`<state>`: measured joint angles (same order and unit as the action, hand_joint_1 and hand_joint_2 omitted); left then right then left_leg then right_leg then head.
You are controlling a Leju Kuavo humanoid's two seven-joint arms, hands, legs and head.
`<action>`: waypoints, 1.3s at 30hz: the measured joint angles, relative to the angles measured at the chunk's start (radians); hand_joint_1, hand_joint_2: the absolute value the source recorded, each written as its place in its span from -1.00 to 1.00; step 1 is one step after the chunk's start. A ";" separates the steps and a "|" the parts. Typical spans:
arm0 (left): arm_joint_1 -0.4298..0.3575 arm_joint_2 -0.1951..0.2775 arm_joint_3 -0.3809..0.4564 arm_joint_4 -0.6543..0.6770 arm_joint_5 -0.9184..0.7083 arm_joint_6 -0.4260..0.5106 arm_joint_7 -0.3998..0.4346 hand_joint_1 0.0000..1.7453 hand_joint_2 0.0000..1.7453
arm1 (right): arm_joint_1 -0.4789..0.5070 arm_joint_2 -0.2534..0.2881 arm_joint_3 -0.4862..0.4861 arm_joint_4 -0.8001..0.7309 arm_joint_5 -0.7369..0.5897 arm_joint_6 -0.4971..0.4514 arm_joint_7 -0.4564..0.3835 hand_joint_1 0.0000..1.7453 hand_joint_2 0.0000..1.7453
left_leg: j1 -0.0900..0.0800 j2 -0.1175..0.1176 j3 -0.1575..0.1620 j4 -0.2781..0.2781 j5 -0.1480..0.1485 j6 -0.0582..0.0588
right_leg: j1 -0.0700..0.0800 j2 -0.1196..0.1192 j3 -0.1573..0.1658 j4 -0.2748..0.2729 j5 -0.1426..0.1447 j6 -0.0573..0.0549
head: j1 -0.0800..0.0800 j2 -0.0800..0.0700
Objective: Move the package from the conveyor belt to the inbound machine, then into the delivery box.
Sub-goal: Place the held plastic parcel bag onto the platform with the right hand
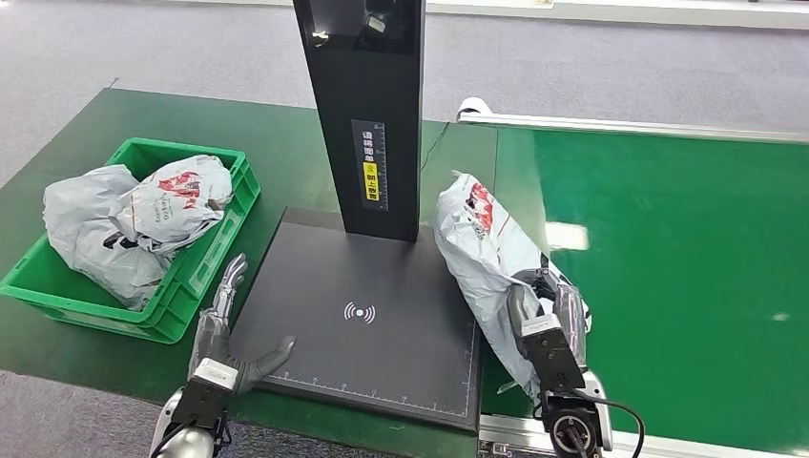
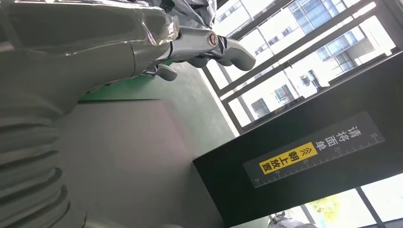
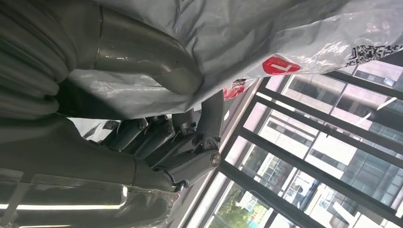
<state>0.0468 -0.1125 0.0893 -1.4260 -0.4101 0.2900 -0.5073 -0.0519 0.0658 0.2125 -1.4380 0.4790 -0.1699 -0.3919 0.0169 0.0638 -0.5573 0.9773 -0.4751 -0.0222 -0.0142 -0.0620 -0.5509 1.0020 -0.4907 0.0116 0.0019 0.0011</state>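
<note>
A grey plastic package (image 1: 482,250) with red print stands tilted between the conveyor belt (image 1: 668,277) and the right edge of the black inbound machine's plate (image 1: 363,315). My right hand (image 1: 544,320) grips its lower end; the right wrist view shows the thumb (image 3: 142,54) and fingers (image 3: 190,142) pressed into the package (image 3: 266,33). My left hand (image 1: 224,329) hovers open at the plate's front left corner, fingers spread, holding nothing. In the left wrist view, the left hand (image 2: 157,42) reaches over the plate (image 2: 138,156) toward the machine's column (image 2: 309,156).
A green delivery box (image 1: 196,272) at the left holds two grey packages (image 1: 124,224). The machine's tall black column (image 1: 367,114) rises at the back of the plate. The green belt stretches to the right, with a metal rail (image 1: 630,126) along its far edge.
</note>
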 joint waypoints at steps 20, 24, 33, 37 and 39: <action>-0.033 -0.002 0.000 0.022 -0.010 -0.001 -0.004 -1.00 1.00 | -0.062 0.074 0.193 0.156 -0.028 0.075 -0.036 1.00 1.00 | 0.001 0.000 0.000 0.000 0.000 0.000 | 0.001 0.000 0.000 0.000 0.000 0.000 | 0.000 0.000; -0.051 -0.002 -0.003 0.045 -0.011 0.005 -0.006 -1.00 1.00 | -0.098 0.099 0.239 0.194 -0.046 0.093 -0.040 1.00 1.00 | 0.001 0.000 0.000 0.000 0.000 0.000 | 0.001 0.000 0.000 0.000 0.000 0.000 | 0.000 0.000; -0.103 0.000 -0.023 0.111 0.000 0.010 -0.020 -1.00 1.00 | -0.164 0.129 0.310 0.266 -0.103 0.100 -0.046 1.00 1.00 | 0.001 0.000 0.000 0.000 0.000 0.000 | 0.001 0.000 0.000 0.000 0.000 0.000 | 0.000 0.000; -0.118 0.000 -0.031 0.134 0.005 0.012 -0.023 -1.00 1.00 | -0.178 0.138 0.327 0.284 -0.110 0.105 -0.046 1.00 1.00 | 0.001 0.000 0.000 0.000 0.000 0.000 | 0.001 0.000 0.000 0.000 0.000 0.000 | 0.000 0.000; -0.123 0.000 -0.032 0.142 0.006 0.012 -0.023 -1.00 1.00 | -0.182 0.139 0.332 0.290 -0.112 0.107 -0.046 1.00 1.00 | 0.001 0.000 0.000 0.000 0.000 0.000 | 0.001 0.000 0.000 0.000 0.000 0.000 | 0.000 0.000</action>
<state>-0.0760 -0.1124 0.0569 -1.2840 -0.4043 0.3025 -0.5305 -0.2340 0.2052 0.5443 -1.1481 0.3675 -0.0633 -0.4377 0.0177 0.0640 -0.5574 0.9772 -0.4748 -0.0225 -0.0133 -0.0619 -0.5511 1.0021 -0.4908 0.0115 0.0020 0.0011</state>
